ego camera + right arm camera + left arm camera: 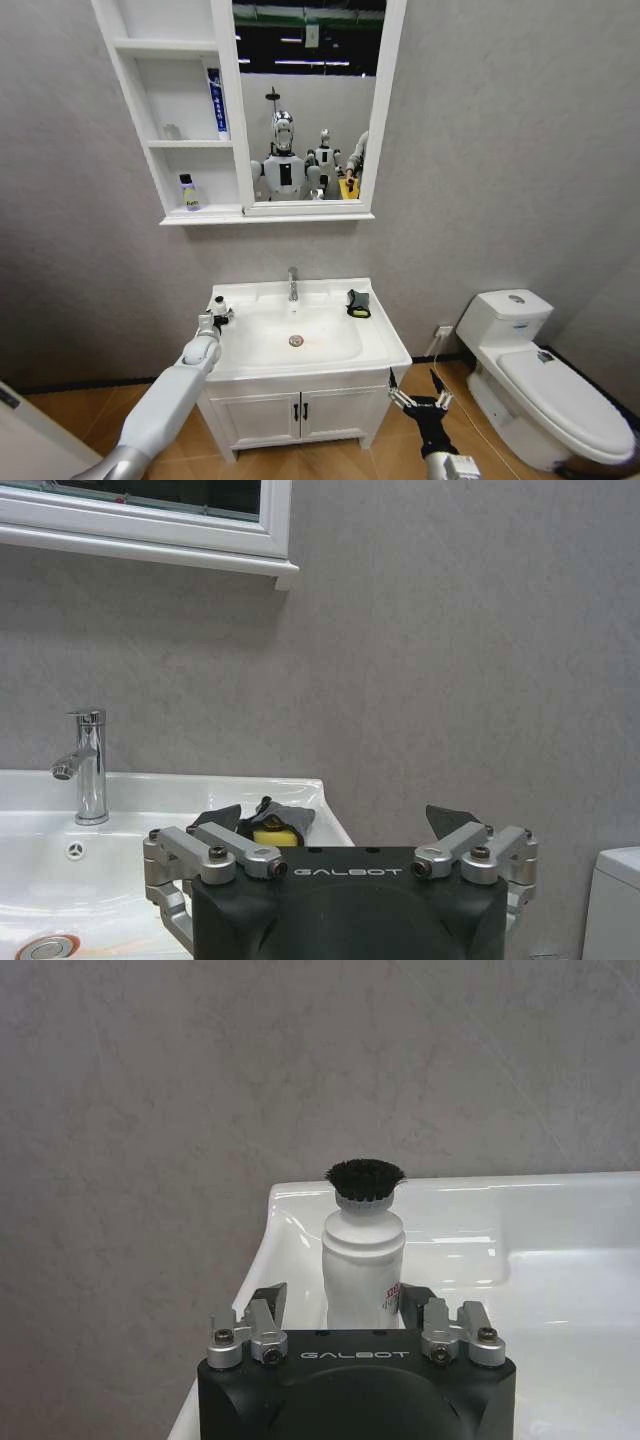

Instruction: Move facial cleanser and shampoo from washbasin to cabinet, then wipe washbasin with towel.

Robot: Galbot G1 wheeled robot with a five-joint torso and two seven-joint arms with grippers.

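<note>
Flanking a white bottle (363,1260) on the washbasin (380,345), left gripper (217,318) fingers closing.

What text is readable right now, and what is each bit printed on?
"GALBOT": on the black body of the left hand.
"GALBOT": on the black body of the right hand.
Red print on the white bottle between the left hand's fingers: too small to read.
Print on the blue tube and small bottle on the cabinet shelves: too blurred to read.

White washbasin (385,345), white black-capped bottle (363,1260), black-and-yellow towel (358,304), grey mottled wall (500,150).
</note>
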